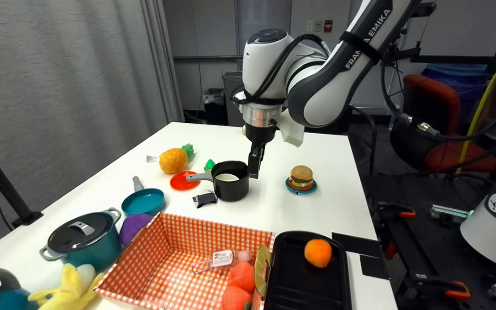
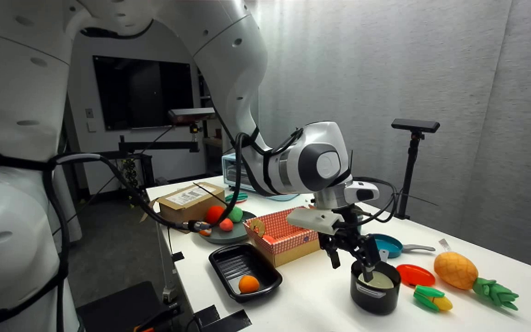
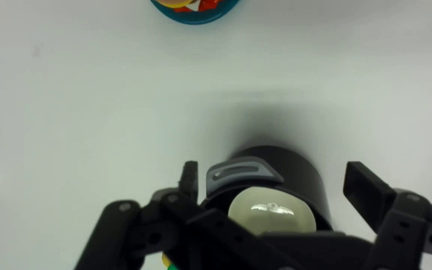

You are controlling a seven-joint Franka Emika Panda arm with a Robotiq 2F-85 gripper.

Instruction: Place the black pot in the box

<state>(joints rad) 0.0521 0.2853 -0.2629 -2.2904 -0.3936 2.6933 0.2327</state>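
The black pot (image 1: 232,192) stands upright on the white table with its grey long handle pointing away from the arm. In an exterior view its pale inside shows, and so does the grey tab on its near side (image 2: 375,302). In the wrist view the black pot (image 3: 302,176) lies below and between the fingers. My gripper (image 3: 274,183) is open and empty, one finger each side of the pot. It also shows low by the pot's rim in both exterior views (image 1: 255,165) (image 2: 351,267). Contact cannot be told. The box (image 1: 220,226) is red-and-white checked; it also shows behind the gripper (image 2: 295,254).
A black bin (image 1: 308,284) with an orange (image 1: 317,253) adjoins the box. The box holds a bottle (image 1: 224,258) and red fruit. Around the pot are a red lid (image 1: 183,181), a blue pan (image 1: 144,201), toy corn (image 2: 431,299), a pineapple (image 1: 173,160) and a burger (image 1: 301,177).
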